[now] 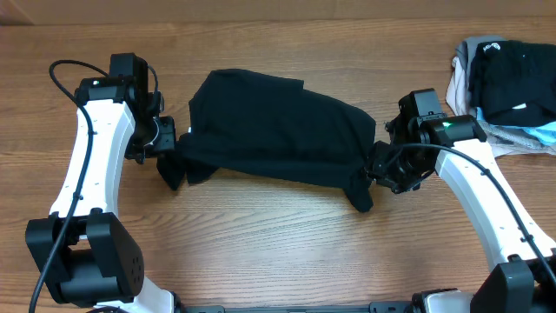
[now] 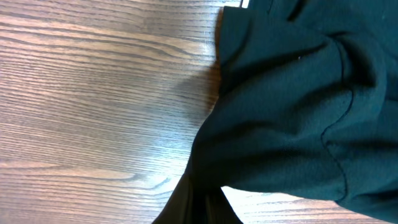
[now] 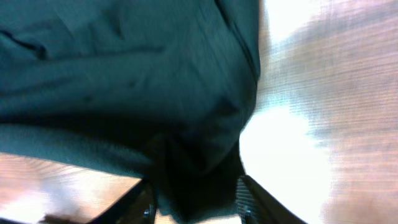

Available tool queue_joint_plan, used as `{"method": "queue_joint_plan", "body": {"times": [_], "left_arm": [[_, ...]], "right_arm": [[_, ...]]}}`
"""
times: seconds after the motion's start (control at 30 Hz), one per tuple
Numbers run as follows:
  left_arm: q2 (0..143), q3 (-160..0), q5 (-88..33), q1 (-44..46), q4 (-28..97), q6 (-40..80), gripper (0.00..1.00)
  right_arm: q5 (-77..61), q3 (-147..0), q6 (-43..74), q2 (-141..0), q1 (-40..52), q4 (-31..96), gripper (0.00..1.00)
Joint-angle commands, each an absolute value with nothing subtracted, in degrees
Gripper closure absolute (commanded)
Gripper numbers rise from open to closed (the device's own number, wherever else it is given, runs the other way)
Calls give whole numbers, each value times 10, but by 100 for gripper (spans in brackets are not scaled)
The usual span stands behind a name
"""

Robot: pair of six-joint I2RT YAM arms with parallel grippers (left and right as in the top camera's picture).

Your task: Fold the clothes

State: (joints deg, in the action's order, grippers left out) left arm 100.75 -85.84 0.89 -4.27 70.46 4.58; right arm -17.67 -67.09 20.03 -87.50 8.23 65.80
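- Black T-shirt, bunched lengthwise across the middle of the wooden counter, reaching from one tool to the other, a corner drooping at each end.
- At its left end: left tool, clamped tight on a fold of the fabric.
- At its right end: right tool, jaws parted, fingers either side of a dark wad of the cloth.
- Far right corner: pile of other garments, black over grey and light blue, well apart from the shirt.
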Motion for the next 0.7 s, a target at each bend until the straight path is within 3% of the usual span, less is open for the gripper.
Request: {"method": "queue_joint_plan", "body": {"times": [0.0, 0.67], "left_arm": [[1004, -855, 18, -47, 698, 60, 96], [1004, -855, 18, -32, 672, 60, 96]], "right_arm": [[-164, -680, 203, -869, 77, 630, 51], [-166, -701, 145, -888, 95, 571, 43]]}}
